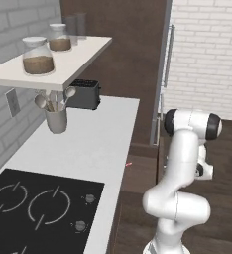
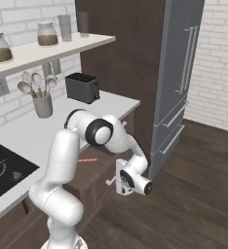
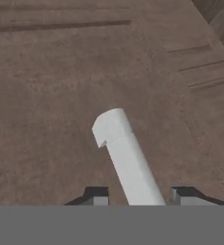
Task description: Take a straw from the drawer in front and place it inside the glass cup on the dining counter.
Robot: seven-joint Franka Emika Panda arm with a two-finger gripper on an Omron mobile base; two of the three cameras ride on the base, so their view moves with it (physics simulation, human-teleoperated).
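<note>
Where the white tabletop (image 1: 88, 144) ends, the thin red straw (image 2: 86, 159) lies in the open dark brown wooden drawer (image 2: 94, 170), partly hidden by the white arm. Nearby stand a black toaster (image 2: 82, 87), a grey utensil cup (image 2: 43, 106) holding spoons, and brown-filled glass jars (image 1: 37, 57) on the shelf. The end effector (image 3: 138, 198), fingers spread, straddles a white cylindrical handle (image 3: 126, 158).
</note>
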